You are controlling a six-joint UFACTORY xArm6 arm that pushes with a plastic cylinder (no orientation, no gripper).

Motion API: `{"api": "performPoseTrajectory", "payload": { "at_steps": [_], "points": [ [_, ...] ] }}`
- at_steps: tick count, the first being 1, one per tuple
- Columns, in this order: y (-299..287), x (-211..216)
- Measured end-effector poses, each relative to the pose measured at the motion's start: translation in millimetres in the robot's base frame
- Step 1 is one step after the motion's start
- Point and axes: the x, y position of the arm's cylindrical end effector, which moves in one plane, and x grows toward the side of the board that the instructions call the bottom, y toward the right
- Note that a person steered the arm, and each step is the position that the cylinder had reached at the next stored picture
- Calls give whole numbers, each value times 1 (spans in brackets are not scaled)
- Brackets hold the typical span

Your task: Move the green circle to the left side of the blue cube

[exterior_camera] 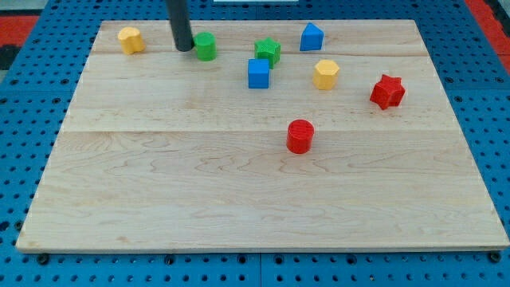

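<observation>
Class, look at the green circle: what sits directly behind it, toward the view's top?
Behind the green circle only bare wooden board shows. My tip stands at its left, seemingly touching; the board strip behind the rod is covered.

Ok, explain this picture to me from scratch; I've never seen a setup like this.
There is one camera picture, looking down at a slant on a wooden board. The dark rod coming in from the view's top is the end of a robot arm. It has no hand and holds nothing; it only pushes blocks by sliding my tip along the board. My tip sits just at the view's left of the green circle, close against it. That block should end up left of the blue cube. Also there: a green star, a blue pointed block, two yellow blocks, a red star and a red cylinder.
</observation>
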Motion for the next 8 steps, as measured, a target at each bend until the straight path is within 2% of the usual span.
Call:
{"api": "performPoseTrajectory", "payload": {
  "at_steps": [1, 4, 7, 8],
  "points": [
    [-14, -12],
    [-6, -13],
    [37, -21],
    [23, 92]
  ]
}}
